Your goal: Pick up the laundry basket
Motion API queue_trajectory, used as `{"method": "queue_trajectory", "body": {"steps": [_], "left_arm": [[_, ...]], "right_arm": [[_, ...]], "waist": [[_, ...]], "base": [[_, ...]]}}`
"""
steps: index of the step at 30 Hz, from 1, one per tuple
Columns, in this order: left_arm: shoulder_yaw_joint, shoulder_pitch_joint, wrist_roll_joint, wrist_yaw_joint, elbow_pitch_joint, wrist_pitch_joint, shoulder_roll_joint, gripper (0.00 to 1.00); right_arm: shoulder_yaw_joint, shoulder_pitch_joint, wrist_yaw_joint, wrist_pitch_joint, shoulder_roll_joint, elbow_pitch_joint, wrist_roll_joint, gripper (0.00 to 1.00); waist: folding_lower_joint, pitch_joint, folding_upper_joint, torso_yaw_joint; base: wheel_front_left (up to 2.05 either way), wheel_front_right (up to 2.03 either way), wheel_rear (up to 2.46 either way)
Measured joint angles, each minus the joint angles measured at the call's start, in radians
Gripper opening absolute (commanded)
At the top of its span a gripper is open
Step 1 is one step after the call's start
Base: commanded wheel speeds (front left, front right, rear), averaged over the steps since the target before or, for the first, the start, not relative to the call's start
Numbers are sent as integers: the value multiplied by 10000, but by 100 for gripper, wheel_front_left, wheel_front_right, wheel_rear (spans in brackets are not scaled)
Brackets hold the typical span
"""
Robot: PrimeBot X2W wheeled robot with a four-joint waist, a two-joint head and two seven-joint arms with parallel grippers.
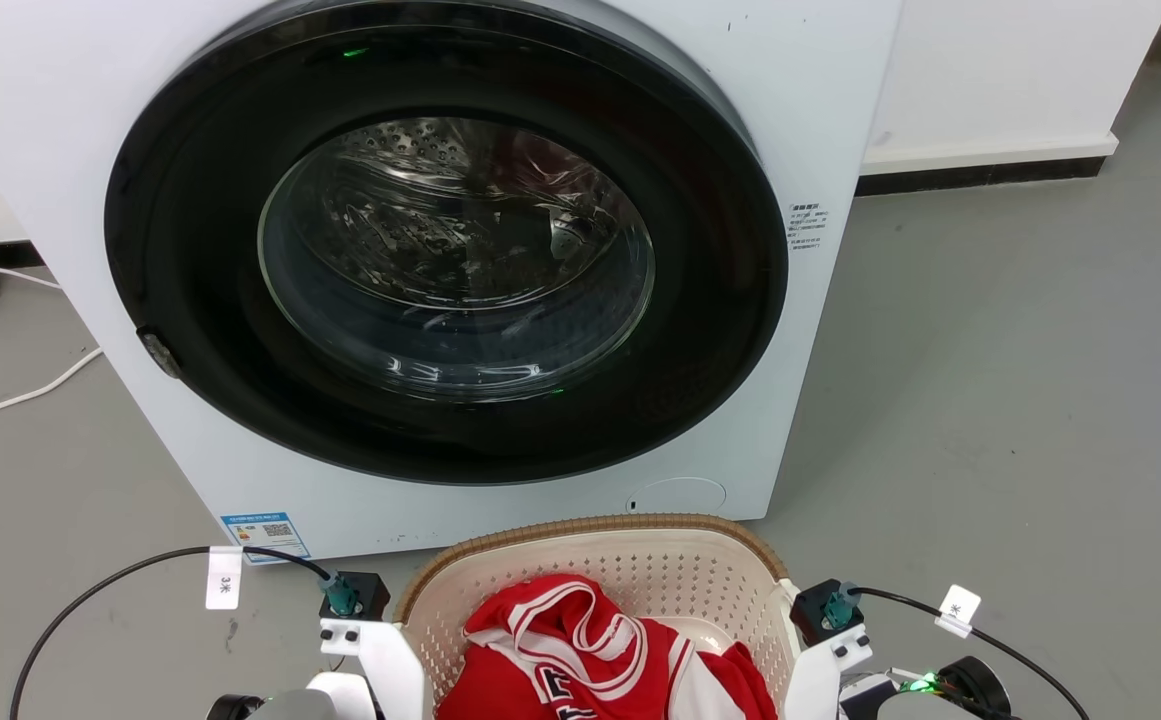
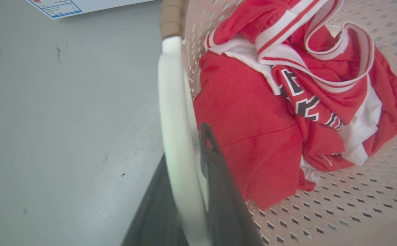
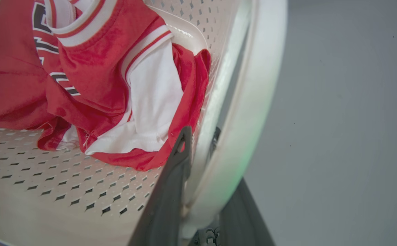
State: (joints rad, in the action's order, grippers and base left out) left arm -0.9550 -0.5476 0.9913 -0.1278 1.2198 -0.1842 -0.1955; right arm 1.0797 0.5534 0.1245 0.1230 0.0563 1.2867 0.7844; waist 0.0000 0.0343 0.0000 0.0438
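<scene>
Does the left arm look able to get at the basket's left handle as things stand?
Probably yes: the left end effector already straddles the white loop handle of the laundry basket, with nothing in between.

The washer stands just behind the far rim of the basket, blocking any reach from that side. The floor to the right lies open. On the left a white cord crosses it, and a black cable loops nearer the basket. Inside, a red and white shirt fills the middle, with bare perforated bottom around it. The left gripper straddles the left handle, one finger inside the wall. The right gripper straddles the right handle likewise.
</scene>
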Motion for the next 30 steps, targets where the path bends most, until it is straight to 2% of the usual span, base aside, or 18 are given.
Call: {"method": "queue_trajectory", "body": {"steps": [30], "left_arm": [[-669,-40,633,0,35,117,-58,0]], "right_arm": [[437,1,0,-35,23,23,428,0]], "waist": [[0,37,0,-23]], "base": [[0,0,0]]}}
